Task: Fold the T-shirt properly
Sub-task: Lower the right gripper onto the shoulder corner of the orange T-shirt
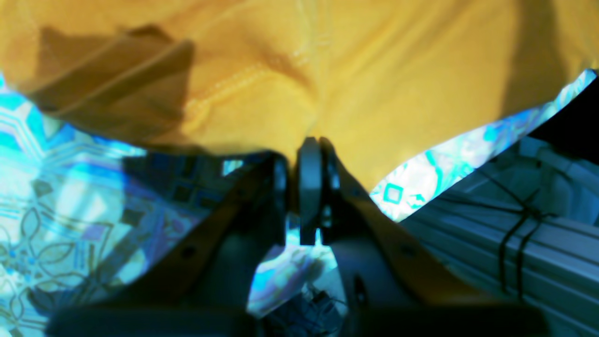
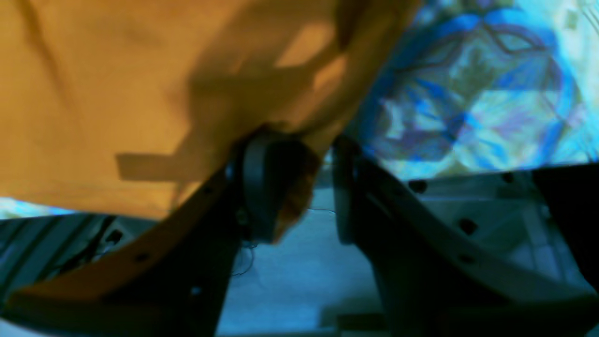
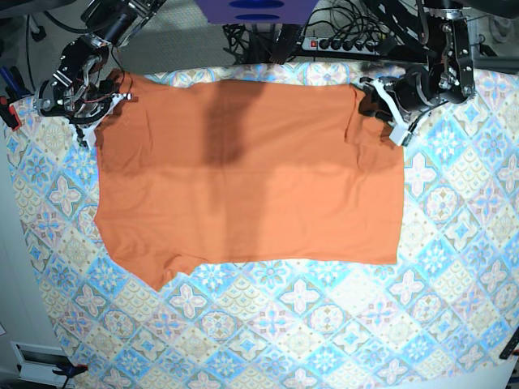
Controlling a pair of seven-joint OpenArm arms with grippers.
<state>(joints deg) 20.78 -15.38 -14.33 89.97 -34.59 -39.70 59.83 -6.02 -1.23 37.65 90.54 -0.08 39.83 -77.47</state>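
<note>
The T-shirt point(image 3: 243, 170) lies spread wide on the patterned cloth point(image 3: 324, 324) that covers the surface, already doubled over along its length, with one sleeve poking out at the near left corner. The left end effector point(image 1: 311, 145) is clamped tight on the far right corner of the shirt, fabric pinched between its pads. The right end effector point(image 2: 295, 187) sits at the far left corner with its jaws parted; a bit of hem drapes over one finger point(image 2: 262, 187), but nothing is squeezed. The step in hand looks like letting go after laying a fold — so both sides should release evenly, lift straight up and clear the hem before pulling away, lest the thin fabric snag and drag the edge out of line.
</note>
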